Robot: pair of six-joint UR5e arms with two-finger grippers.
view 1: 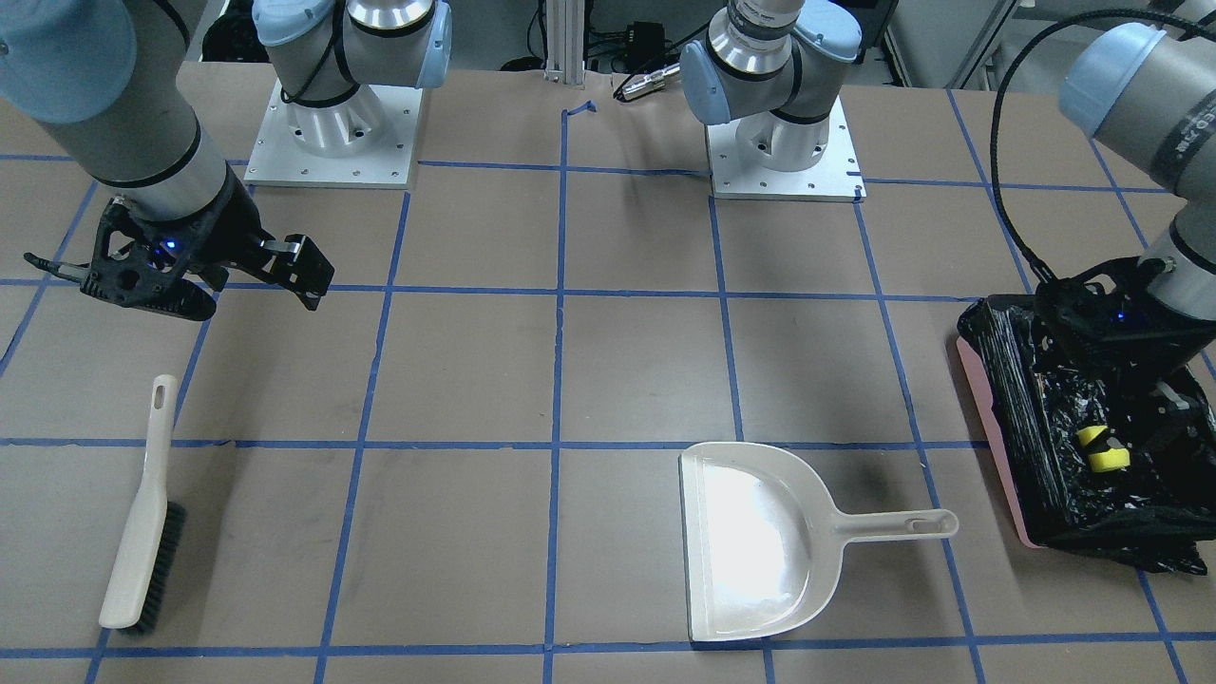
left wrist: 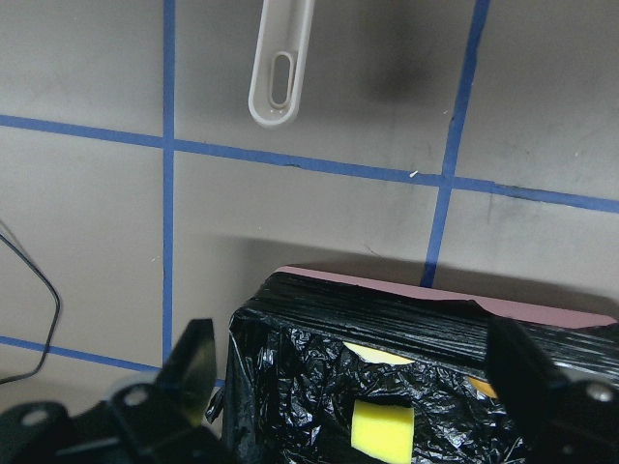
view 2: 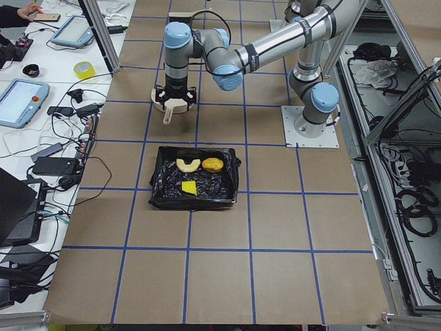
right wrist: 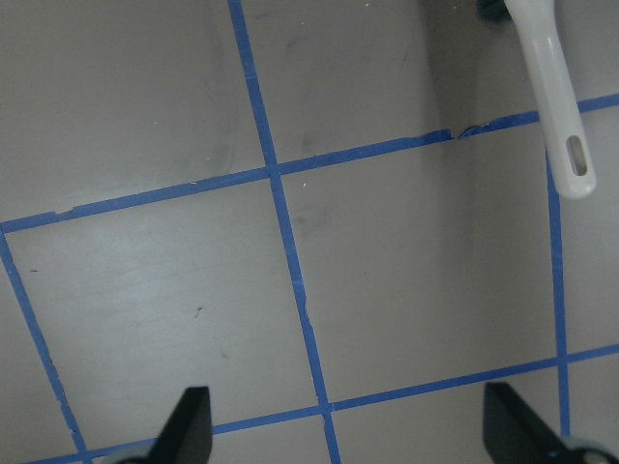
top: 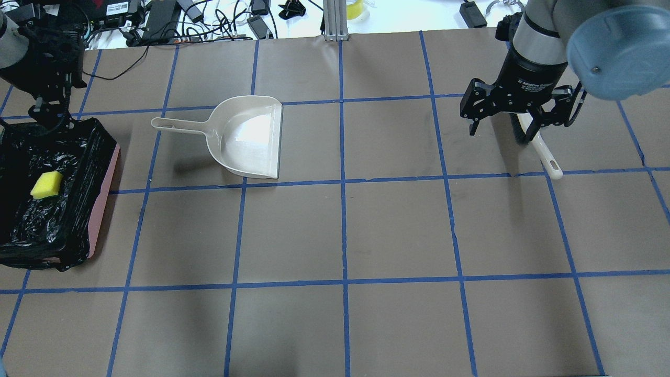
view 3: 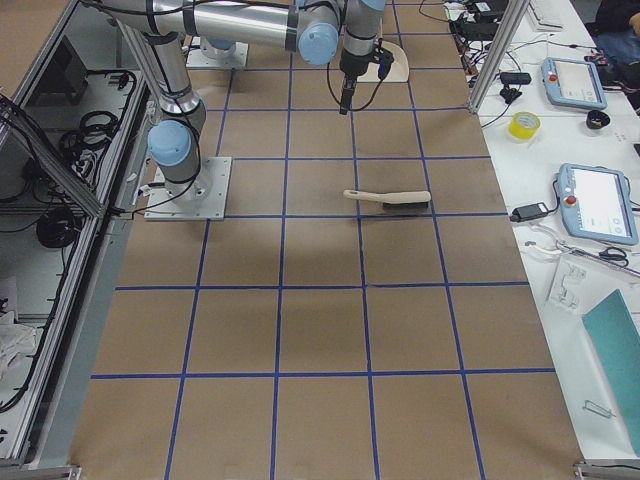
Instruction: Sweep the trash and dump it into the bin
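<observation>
The pink bin [top: 102, 199] with a black bag stands at the table's left end. In it lie the yellow sponge [top: 47, 184], the tan croissant-like piece [view 2: 187, 164] and the golden-brown lump [view 2: 213, 165]. My left gripper [left wrist: 353, 372] is open and empty. It hovers over the bin's [left wrist: 387, 309] far edge, above the sponge [left wrist: 382, 428]. My right gripper [top: 505, 125] is open and empty above the beige brush [top: 547, 157], apart from it; it also shows in the front view [view 1: 180, 285].
The beige dustpan [top: 246, 137] lies empty on the table right of the bin, its handle [left wrist: 279, 77] pointing toward the bin. The brush [view 1: 142, 513] lies flat at the right end. Blue tape lines grid the brown table. Cables and devices lie past the far edge.
</observation>
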